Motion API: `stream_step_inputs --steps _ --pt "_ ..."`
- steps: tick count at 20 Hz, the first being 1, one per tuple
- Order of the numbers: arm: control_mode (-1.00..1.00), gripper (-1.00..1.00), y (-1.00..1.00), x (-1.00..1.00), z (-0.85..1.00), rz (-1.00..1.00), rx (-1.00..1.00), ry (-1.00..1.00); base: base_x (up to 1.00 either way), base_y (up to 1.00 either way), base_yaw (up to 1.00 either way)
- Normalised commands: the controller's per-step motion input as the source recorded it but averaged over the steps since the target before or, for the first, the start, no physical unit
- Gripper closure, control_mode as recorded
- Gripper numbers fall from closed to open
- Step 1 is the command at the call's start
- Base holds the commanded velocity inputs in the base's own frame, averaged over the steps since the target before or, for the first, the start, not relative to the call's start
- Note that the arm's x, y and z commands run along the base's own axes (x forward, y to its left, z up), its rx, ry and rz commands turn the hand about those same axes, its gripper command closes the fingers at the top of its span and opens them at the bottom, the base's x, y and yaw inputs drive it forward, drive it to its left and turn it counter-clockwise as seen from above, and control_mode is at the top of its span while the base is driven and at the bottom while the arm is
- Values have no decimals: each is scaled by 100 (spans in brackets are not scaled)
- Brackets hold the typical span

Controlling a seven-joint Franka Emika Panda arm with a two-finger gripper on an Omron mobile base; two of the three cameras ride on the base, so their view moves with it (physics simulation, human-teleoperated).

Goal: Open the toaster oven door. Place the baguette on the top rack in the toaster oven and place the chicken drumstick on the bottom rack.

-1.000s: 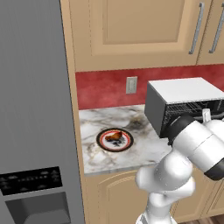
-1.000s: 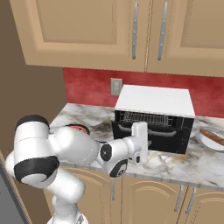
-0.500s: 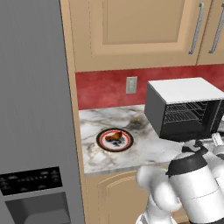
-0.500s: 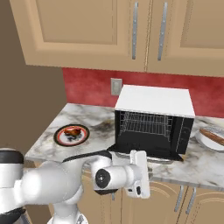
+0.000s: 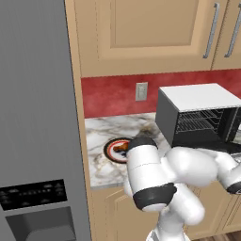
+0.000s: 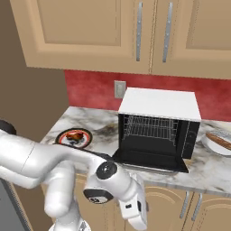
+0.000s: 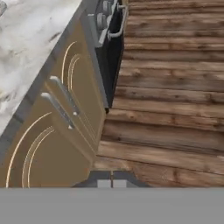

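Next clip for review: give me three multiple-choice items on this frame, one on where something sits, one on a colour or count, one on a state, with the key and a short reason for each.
1. Where is the drumstick?
A. on a plate left of the oven
B. on the bottom rack
C. on the floor

2. What colour is the oven's top?
A. red
B. white
C. tan

3. How does the oven door stand?
A. shut
B. folded down, open
C. removed

Key:
1 A: it lies on the round plate on the counter, left of the oven.
2 B: the flat top is white in both base views.
3 B: the door lies flat in front of the cavity, with the racks showing.
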Motion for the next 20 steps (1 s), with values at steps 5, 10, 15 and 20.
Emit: stream_step_inputs --steps 5,10,15,20 --pt "-100 100 26 -53 94 1 32 58 0 0 0" --pt "-100 100 13 -22 98 6 21 39 0 0 0" --pt "-100 100 0 0 100 12 13 29 0 0 0" --pt "-100 100 0 7 93 15 16 24 0 0 0"
